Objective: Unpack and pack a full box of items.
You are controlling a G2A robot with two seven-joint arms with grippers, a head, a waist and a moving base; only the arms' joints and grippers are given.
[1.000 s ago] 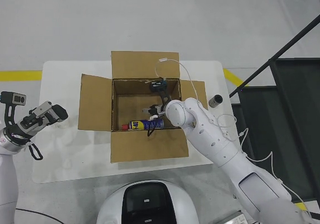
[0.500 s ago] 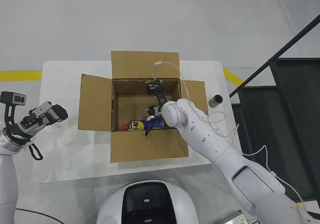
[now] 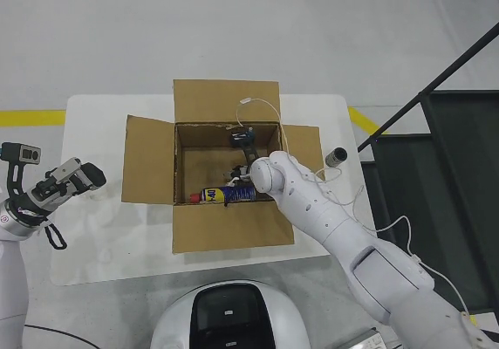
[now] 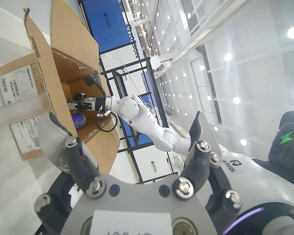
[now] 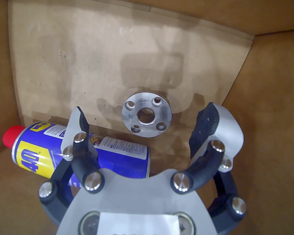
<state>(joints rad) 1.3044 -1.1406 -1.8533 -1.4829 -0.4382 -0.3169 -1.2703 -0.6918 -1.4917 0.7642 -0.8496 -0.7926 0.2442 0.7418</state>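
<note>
The right hand (image 5: 144, 116), its fingers spread, hangs inside the cardboard box (image 3: 149, 159) just above a round metal flange (image 5: 147, 118), probably lined up to lift it out. A spray can (image 5: 63, 145) lies beside the flange. The left hand (image 4: 123, 129), likewise spread and empty, hovers at the white worktop's (image 3: 101, 236) left edge, above a grey floor.

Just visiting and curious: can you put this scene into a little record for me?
Box: cardboard box, flaps open, on white table
Inside: spray can on its side; round metal flange lying flat
Right gripper: open, in the box above the flange
Left gripper: open, empty, away from the box
Beside box: small dark cylinder on table
</note>
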